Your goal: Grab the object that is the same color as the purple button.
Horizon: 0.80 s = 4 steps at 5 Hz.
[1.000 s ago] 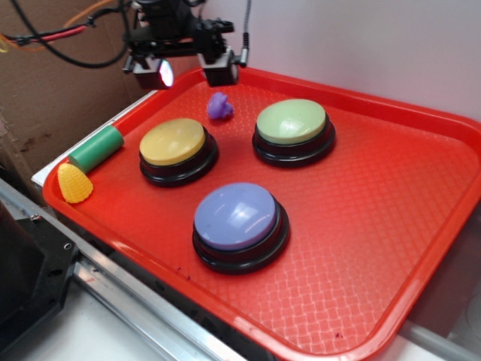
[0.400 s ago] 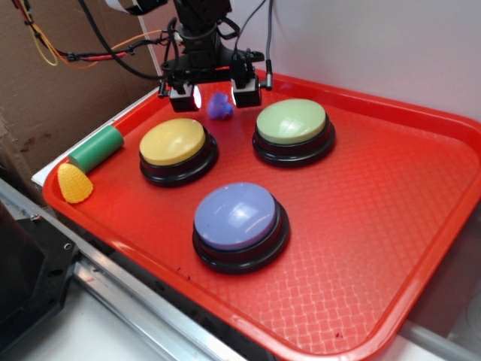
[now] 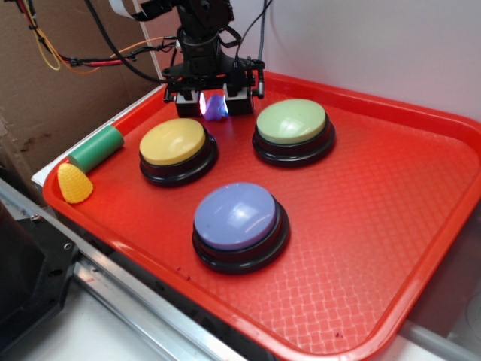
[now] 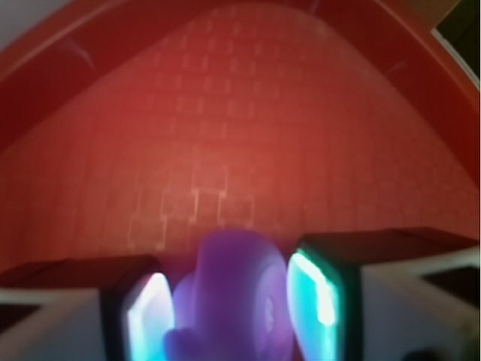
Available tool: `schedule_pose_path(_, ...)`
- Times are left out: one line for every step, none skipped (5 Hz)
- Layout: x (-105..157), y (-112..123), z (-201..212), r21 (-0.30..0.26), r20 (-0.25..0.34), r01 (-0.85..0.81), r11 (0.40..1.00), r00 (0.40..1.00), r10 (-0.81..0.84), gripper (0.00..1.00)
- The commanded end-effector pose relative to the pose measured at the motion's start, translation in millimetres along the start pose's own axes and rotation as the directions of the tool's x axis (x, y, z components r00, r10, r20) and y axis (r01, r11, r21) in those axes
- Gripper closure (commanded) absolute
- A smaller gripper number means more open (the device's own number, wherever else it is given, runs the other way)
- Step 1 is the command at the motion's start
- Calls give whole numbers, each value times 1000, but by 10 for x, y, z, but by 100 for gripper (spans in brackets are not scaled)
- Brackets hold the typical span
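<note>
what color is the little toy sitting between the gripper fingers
Purple. The toy fills the space between the gripper fingers, clearest in the wrist view.

Tray point(image 3: 391, 248) — glossy red plastic, waffle-textured; purple toy point(image 3: 216, 107) — smooth plastic.

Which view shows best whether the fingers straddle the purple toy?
Wrist: the purple toy fills the gap between both fingers, though blurred. Exterior shows the toy small, partly hidden between the gripper blocks.
</note>
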<state>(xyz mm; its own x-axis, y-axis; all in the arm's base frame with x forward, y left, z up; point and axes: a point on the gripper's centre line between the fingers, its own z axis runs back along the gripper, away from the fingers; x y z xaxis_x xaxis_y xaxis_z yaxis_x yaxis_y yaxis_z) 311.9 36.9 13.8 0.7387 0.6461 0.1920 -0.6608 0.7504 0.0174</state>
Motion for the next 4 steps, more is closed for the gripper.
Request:
schedule_pose_path(-1, -51, 1033, -76, -49, 333, 940, 940, -337, 100)
schedule_pose_path(-305, -38, 1424, -172, -50, 438, 883, 891, -452, 100)
schedule_pose_path(-597, 43, 1733, -234, -61, 452, 861, 877, -477, 100)
schedule_pose_path(-811, 259, 1931, -284, -69, 409, 867, 893, -444, 100)
